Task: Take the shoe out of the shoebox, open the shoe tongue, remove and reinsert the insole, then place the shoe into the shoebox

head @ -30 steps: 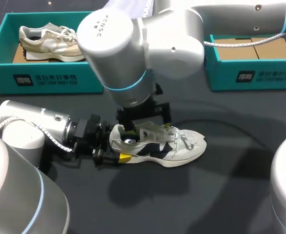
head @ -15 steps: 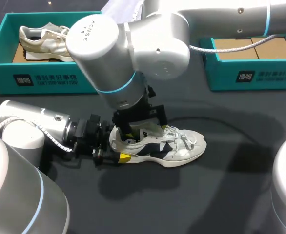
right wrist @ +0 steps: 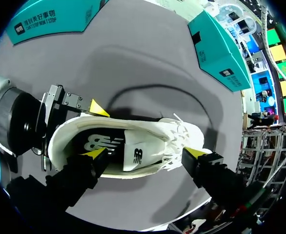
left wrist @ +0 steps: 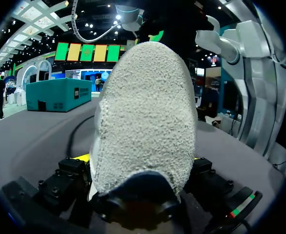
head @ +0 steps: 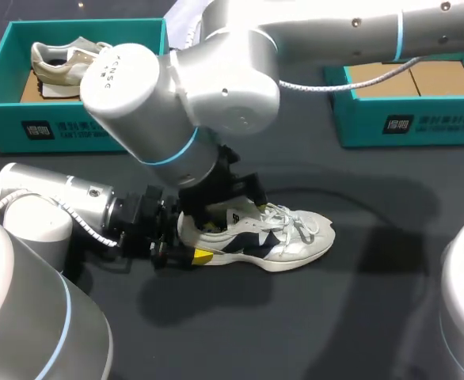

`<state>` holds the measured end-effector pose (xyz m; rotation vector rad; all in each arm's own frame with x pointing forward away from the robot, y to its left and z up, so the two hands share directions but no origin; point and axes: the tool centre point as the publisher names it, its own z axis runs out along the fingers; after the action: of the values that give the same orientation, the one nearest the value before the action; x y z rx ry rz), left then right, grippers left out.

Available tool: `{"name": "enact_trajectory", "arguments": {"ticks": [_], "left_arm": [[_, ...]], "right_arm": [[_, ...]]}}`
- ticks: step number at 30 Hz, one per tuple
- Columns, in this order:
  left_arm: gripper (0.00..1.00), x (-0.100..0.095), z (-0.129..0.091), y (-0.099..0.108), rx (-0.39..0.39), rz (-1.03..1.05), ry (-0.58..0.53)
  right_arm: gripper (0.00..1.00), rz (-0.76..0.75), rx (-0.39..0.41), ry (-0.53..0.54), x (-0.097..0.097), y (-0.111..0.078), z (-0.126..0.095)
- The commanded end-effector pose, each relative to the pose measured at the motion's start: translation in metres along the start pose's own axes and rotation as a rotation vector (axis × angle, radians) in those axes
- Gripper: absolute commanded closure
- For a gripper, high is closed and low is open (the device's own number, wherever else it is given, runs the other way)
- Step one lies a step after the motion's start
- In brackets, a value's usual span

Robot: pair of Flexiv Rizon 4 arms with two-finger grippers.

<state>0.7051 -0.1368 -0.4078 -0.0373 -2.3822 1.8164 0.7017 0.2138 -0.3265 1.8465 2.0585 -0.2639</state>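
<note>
A white and navy shoe [head: 283, 241] lies on its sole on the dark table, toe to the right. My left gripper [head: 186, 244] comes in level from the left and has the heel [left wrist: 145, 117] between its wide-set fingers, one yellow tip [right wrist: 99, 108] against the shoe's far side. My right gripper [right wrist: 147, 153] hangs over the shoe [right wrist: 148, 131], open. One of its fingertips [right wrist: 96, 155] sits at the shoe's opening above the dark insole [right wrist: 101, 142], the other [right wrist: 196, 154] beside the laces. The white tongue [right wrist: 135, 155] lies between them, untouched.
At the back left a teal shoebox [head: 74, 131] holds a beige shoe [head: 77, 63]. A second teal box [head: 414, 119] with cardboard inside stands at the back right. My right arm's large elbow [head: 176, 95] hangs over the table's middle.
My right arm has swung left and sunk, bringing its open gripper lower onto the shoe's opening. The shoe and my left gripper have stayed put.
</note>
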Motion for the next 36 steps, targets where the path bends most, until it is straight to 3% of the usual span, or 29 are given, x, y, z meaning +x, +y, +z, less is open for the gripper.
{"name": "enact_trajectory", "arguments": {"ticks": [1, 16, 21, 35, 36], "left_arm": [[1.0, 0.001, 0.001, 0.0, -0.003, 0.0, -0.001], [1.0, 0.001, 0.001, 0.0, -0.003, 0.0, -0.001], [1.0, 0.001, 0.001, 0.0, -0.003, 0.0, -0.001], [1.0, 0.001, 0.001, 0.0, -0.003, 0.0, -0.001], [1.0, 0.001, 0.001, 0.0, -0.003, 0.0, -0.001]], "right_arm": [[0.0, 0.19, -0.008, -0.082, 0.005, -0.006, 0.007], [0.0, 0.241, -0.016, -0.126, -0.014, -0.005, 0.027], [0.0, 0.255, -0.023, -0.128, -0.027, -0.013, 0.033], [0.0, 0.278, -0.045, -0.133, -0.043, -0.018, 0.025], [0.04, 0.278, -0.047, -0.133, -0.044, -0.017, 0.025]]}}
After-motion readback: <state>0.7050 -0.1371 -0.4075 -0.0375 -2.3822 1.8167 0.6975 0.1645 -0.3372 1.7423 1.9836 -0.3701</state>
